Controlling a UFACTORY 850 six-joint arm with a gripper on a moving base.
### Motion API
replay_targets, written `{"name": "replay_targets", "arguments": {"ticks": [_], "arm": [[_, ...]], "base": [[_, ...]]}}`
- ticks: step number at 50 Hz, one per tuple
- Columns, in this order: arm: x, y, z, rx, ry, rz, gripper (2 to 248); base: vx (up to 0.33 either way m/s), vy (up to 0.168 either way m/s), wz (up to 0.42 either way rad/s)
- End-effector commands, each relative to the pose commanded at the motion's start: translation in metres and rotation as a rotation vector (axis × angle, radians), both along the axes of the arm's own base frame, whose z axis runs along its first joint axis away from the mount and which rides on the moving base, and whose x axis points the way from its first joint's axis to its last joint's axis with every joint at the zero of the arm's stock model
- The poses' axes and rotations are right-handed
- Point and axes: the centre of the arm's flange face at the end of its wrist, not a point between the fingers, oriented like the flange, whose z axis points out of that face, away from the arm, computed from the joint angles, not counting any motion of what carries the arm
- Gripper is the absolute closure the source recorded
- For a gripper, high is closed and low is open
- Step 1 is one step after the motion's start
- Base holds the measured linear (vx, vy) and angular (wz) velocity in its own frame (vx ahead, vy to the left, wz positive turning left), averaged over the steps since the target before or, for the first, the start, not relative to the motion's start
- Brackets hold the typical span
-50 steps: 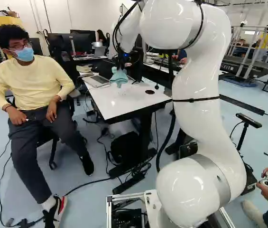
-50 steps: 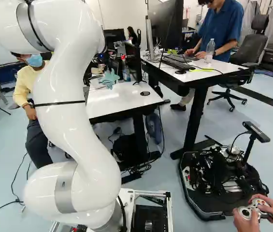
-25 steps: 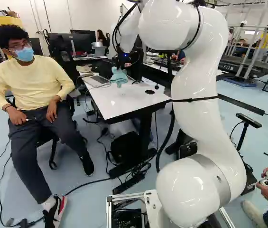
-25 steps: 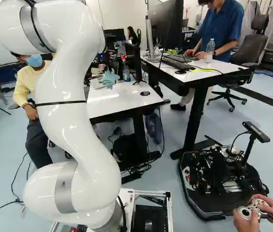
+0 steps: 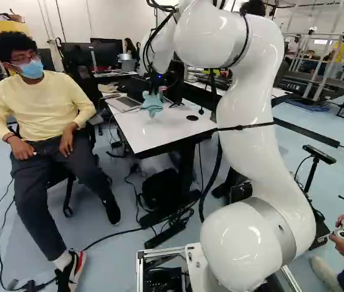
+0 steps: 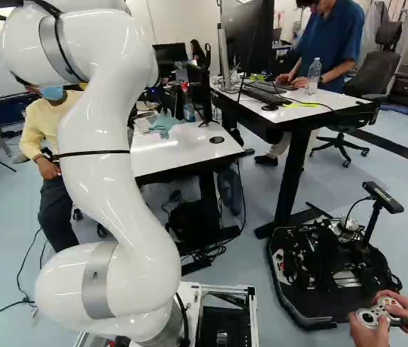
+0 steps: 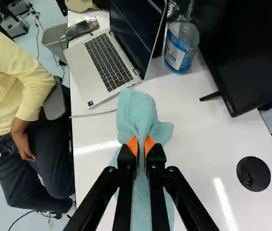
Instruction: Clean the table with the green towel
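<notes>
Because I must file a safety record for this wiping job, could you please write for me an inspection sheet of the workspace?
Surface: white table, glossy, with light reflections; cannot tell whether it has stains.
Job's things: green towel, bunched and gripped over the table.
Clutter: open laptop, spray bottle and monitor on the table.
Gripper: fingers closed on the towel.
Cables: white cable on the table, reaching the towel's edge in the wrist view; others on the floor.
Surroundings: seated person beside the table.
</notes>
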Motion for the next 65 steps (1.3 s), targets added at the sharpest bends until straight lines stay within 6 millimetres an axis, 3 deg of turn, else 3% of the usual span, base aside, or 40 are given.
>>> {"name": "replay_targets", "arguments": {"ticks": [65], "arm": [[0.008, 0.006, -0.080, -0.015, 0.044, -0.002, 211]], "base": [[0.000, 0.000, 0.000]]}}
